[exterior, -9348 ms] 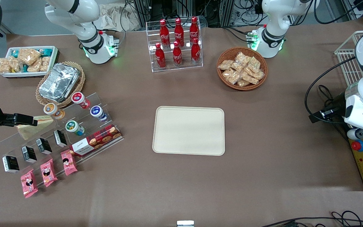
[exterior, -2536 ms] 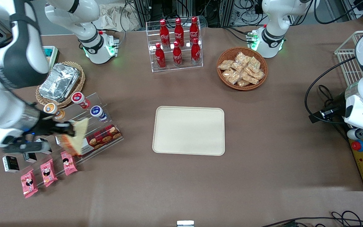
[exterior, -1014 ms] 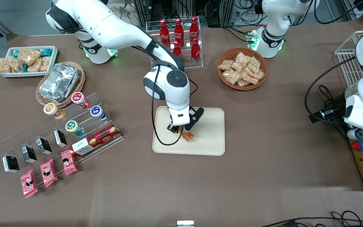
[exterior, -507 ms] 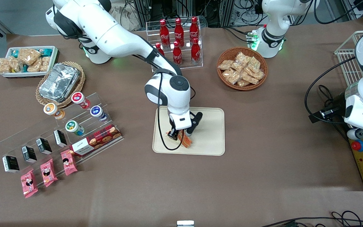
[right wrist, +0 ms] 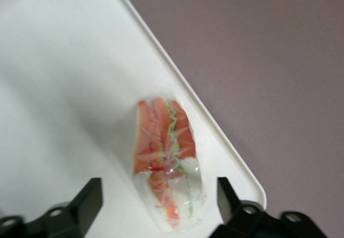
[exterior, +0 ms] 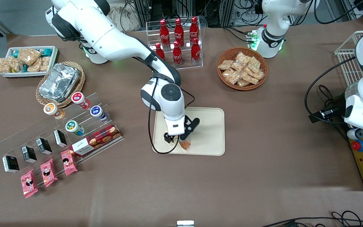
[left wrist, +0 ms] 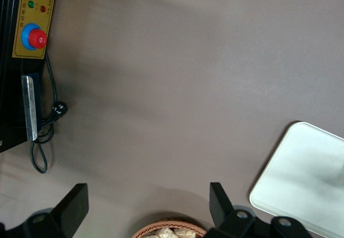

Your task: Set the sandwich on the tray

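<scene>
The tool (exterior: pixel 179 141) had swung from the snack shelf to the tray (exterior: pixel 211 126) and lowered. Its fingers now stood apart, clear of the sandwich (right wrist: pixel 166 165), which lay on the tray near its rim, apparently released; only retreat remained.

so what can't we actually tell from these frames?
- Front view: most of the sandwich is covered by the gripper over the tray; only its orange edge shows.
- Right wrist view: the sandwich lies between the fingers with gaps either side, but whether it rests flat on the tray is unclear; its lower end is blurred.
- Left wrist view: no sandwich, only a tray corner.
</scene>
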Motion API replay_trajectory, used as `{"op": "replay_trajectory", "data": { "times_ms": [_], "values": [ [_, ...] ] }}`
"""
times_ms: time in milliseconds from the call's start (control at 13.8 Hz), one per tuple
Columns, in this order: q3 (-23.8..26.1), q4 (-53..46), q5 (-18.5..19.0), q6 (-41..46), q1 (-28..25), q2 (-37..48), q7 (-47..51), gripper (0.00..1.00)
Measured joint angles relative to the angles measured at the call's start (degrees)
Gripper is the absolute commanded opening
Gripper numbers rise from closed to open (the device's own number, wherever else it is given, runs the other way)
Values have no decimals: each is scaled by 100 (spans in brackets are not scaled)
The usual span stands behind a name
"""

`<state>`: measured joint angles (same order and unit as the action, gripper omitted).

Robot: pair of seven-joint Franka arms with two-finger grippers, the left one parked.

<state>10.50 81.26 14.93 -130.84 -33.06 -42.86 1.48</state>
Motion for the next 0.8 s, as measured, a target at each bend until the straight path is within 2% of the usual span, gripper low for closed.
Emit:
{"op": "replay_trajectory", "data": {
  "times_ms": [217, 507, 797],
  "values": [
    [0, -75, -121, 475, 75, 392, 80, 100],
    [-4, -64, -149, 1206, 411, 1022, 1061, 100],
    [-17, -62, -781, 1593, 1292, 1439, 1093, 100]
  ]
}}
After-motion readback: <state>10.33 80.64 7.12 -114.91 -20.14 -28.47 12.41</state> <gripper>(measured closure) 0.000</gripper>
